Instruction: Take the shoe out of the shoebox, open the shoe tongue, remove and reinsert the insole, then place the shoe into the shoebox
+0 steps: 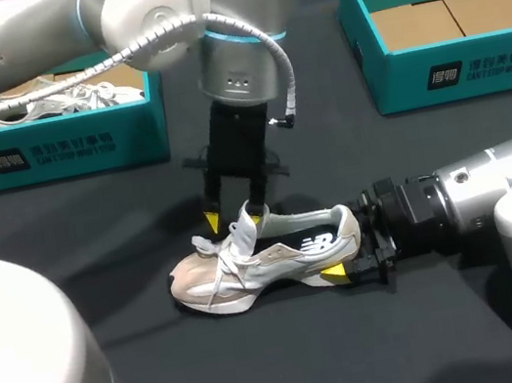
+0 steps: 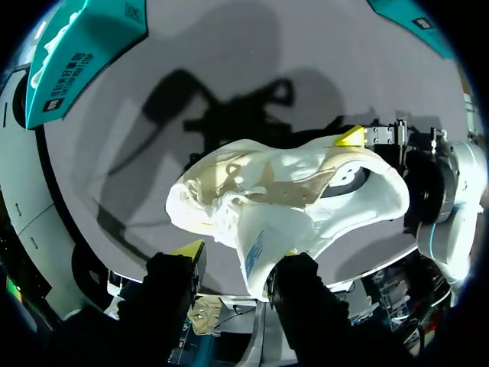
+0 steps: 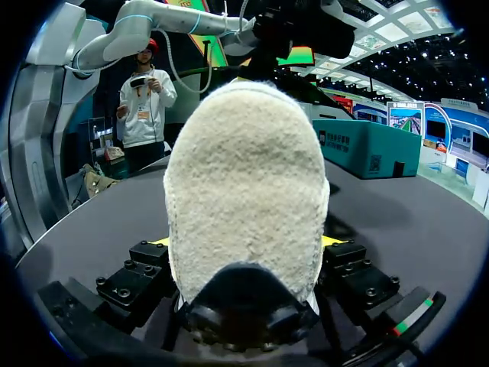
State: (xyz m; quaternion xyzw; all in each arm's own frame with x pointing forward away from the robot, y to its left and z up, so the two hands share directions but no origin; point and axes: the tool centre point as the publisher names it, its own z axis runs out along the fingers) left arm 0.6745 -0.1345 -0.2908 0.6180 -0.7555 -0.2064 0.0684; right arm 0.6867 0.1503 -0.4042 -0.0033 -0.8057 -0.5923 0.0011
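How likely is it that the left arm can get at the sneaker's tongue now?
Probably yes. The left end effector hangs right over the sneaker, open fingers either side of the tongue, nothing else between. The right end effector grips the heel, clear of the tongue.

We were in what looked like a robotics lab or demonstration cell, not a home or a shop. Two grey-and-white industrial arms, the left arm (image 1: 11, 41) and the right arm (image 1: 492, 180), reached over a bare dark surface (image 1: 296, 363) with a curved edge, and a ribbed cable conduit (image 1: 289, 72) looped round the left wrist. What lay there looked set out for a trial. A teal shoebox (image 1: 60, 147) at the left held pale footwear. A second teal shoebox (image 1: 452, 67) at the right was floored with plain cardboard. One pale shoe (image 1: 268, 259) lay between the arms.
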